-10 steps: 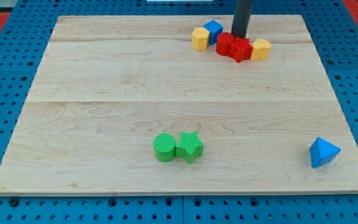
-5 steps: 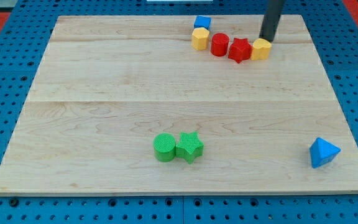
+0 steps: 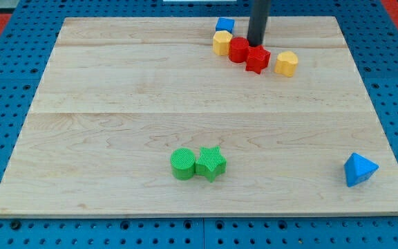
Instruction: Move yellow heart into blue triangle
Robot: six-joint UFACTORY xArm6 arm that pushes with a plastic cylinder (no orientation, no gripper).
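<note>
The yellow heart [image 3: 287, 63] lies near the view's top right, on its own just right of the red star [image 3: 257, 59]. The blue triangle [image 3: 358, 169] sits far off at the view's bottom right. My tip [image 3: 257, 43] is at the view's top, just above the red star and beside the red cylinder [image 3: 239, 50]. It stands up and to the left of the yellow heart, apart from it.
A second yellow block [image 3: 221, 43] touches the red cylinder's left side, with a blue cube [image 3: 224, 25] above it. A green cylinder [image 3: 182, 164] and a green star [image 3: 211, 163] sit together at the bottom middle of the wooden board [image 3: 116, 90].
My tip has moved left from beside the yellow heart to above the red star. The heart has slid down and away from the star. The red star has shifted left against the cylinder.
</note>
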